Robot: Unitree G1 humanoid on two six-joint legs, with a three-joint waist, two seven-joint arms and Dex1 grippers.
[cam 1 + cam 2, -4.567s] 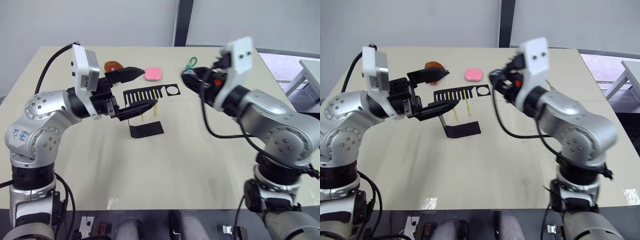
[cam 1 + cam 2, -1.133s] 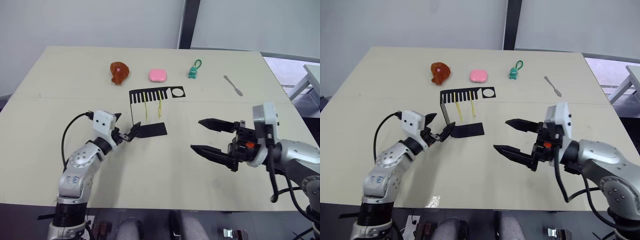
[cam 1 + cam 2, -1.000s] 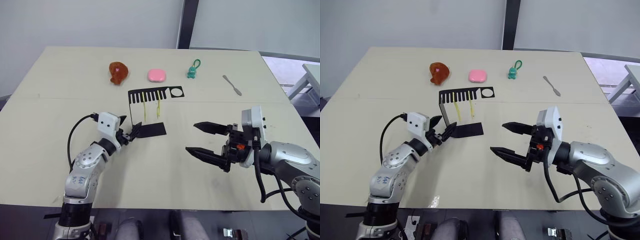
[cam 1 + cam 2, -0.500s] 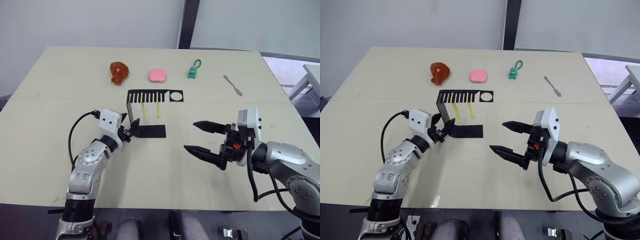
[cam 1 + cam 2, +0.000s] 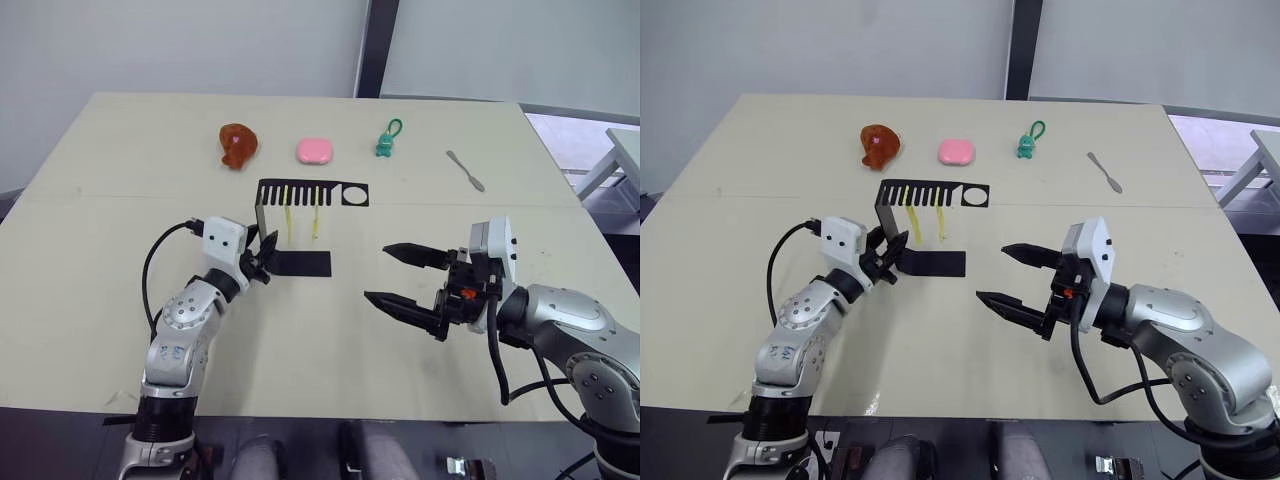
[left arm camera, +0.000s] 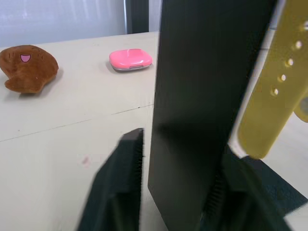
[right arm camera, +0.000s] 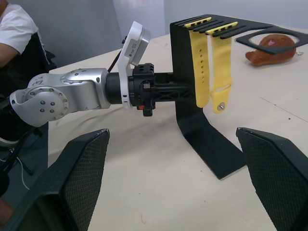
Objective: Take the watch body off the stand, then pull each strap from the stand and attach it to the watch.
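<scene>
From the head views, the left tool [image 5: 262,262] is closing around the upright of the stand [image 5: 268,215] on the worktop [image 5: 120,220], while the right tool [image 5: 1006,276] waits wide open nearby. The left wrist view shows its fingers [image 6: 118,192] still apart on either side of that post. In the right wrist view both straps [image 7: 208,72] hang from the comb (no watch body visible); the right tool should approach low, pinching one strap near its top.
</scene>
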